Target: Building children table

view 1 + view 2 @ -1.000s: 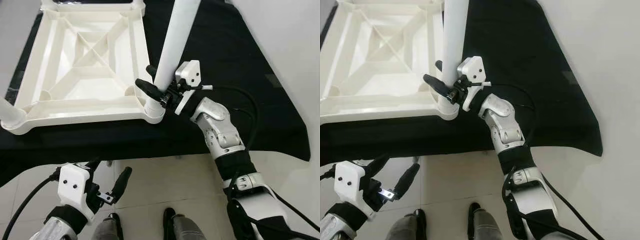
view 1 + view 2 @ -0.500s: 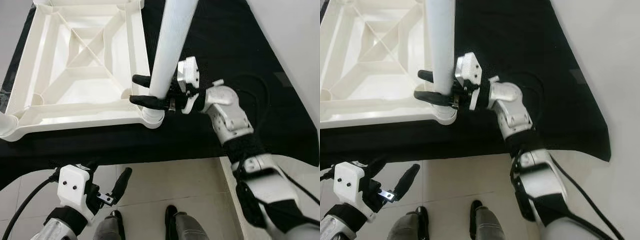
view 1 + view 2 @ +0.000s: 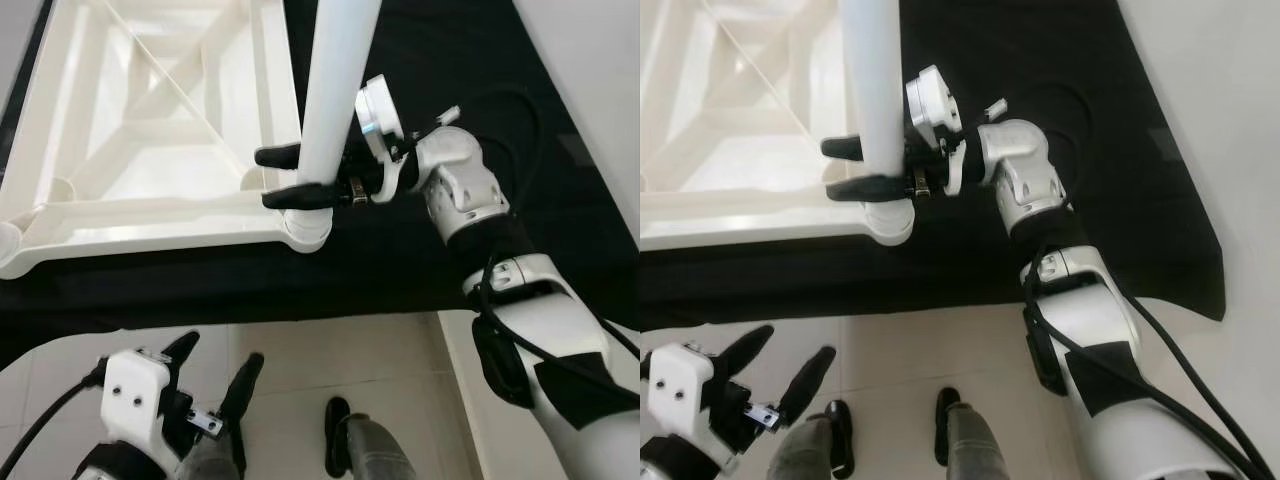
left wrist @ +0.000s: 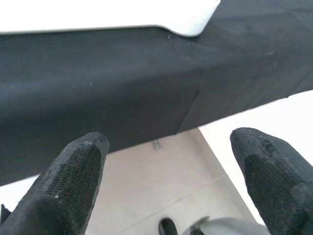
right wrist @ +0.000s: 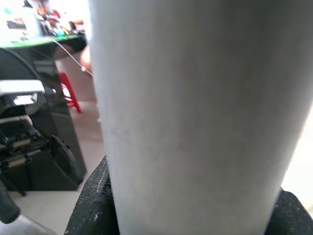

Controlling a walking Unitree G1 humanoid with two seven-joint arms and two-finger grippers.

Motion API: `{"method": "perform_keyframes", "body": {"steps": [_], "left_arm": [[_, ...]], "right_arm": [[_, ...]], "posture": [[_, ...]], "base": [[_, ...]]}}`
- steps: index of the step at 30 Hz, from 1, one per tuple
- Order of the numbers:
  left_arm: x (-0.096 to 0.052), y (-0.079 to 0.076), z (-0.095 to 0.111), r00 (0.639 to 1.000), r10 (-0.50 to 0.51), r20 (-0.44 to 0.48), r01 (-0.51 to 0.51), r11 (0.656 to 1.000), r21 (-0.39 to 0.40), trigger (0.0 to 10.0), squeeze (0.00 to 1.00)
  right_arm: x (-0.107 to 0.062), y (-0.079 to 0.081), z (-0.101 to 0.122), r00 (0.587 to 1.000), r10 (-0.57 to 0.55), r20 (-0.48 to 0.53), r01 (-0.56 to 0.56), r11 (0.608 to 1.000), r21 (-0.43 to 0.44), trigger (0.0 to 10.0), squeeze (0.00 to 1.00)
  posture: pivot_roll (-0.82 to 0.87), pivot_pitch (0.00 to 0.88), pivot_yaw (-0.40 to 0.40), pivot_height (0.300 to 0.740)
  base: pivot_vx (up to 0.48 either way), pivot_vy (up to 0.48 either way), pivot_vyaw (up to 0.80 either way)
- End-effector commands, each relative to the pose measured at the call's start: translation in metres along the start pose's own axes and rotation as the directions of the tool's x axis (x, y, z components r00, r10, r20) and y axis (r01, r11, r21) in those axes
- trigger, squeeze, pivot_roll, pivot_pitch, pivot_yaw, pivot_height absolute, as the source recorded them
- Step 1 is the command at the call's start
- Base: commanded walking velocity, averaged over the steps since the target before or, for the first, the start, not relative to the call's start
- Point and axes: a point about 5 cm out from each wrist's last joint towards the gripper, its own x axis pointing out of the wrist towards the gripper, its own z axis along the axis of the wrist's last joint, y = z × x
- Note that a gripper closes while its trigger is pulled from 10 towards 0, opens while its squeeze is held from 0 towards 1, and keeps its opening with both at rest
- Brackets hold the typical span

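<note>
Your white table leg (image 3: 335, 90) stands near the upper centre of the left eye view, its long axis running almost straight up out of the top edge, leaning slightly to the right as it rises. Its lower end sits at the round corner socket (image 3: 307, 228) of the upturned white tabletop (image 3: 150, 150), which fills the upper left of the picture and rests on the black cloth (image 3: 440, 60) covering the work surface. Your right gripper (image 3: 300, 176) reaches in from the right of the picture, level and crosswise to the leg, with one black finger on each side of it just above the socket, clamped around it. So the leg's axis lines up with the socket, and any seating push or twist would, in my judgement, run along that axis downward. Your left gripper (image 3: 215, 375) hangs low in the lower left over the tiled floor (image 3: 330, 360), fingers spread and holding nothing, well apart from the table, so the right arm is the one placed to act.
</note>
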Motion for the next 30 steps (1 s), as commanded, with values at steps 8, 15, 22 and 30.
{"method": "perform_keyframes", "body": {"steps": [8, 15, 22, 30], "left_arm": [[-0.012, -0.006, 0.000, 0.999, -0.002, -0.047, 0.001, 1.000, -0.018, 10.0, 0.00], [-0.012, -0.005, 0.000, 0.999, -0.001, -0.051, 0.001, 1.000, -0.017, 10.0, 0.00], [-0.011, -0.004, 0.000, 0.999, -0.003, -0.050, 0.002, 1.000, -0.017, 10.0, 0.00], [-0.005, -0.003, -0.001, 0.999, -0.007, -0.038, 0.006, 1.000, -0.020, 10.0, 0.00]], "right_arm": [[-0.002, 0.009, -0.039, 0.996, 0.036, -0.082, -0.020, 0.982, 0.187, 10.0, 0.00], [-0.004, 0.016, -0.052, 0.988, 0.060, -0.142, -0.040, 0.989, 0.140, 10.0, 0.00], [-0.008, 0.024, -0.065, 0.976, 0.070, -0.205, -0.047, 0.993, 0.113, 10.0, 0.00], [-0.017, 0.024, -0.071, 0.968, 0.000, -0.249, 0.038, 0.988, 0.148, 10.0, 0.00]], "posture": [[0.19, 0.467, -0.098, 0.740], [0.19, 0.465, -0.093, 0.740], [0.18, 0.451, -0.090, 0.740], [0.17, 0.439, -0.097, 0.740]], "base": [[0.000, 0.000, 0.00], [0.000, 0.000, 0.00], [0.000, 0.000, 0.00], [0.000, 0.000, 0.00]]}}
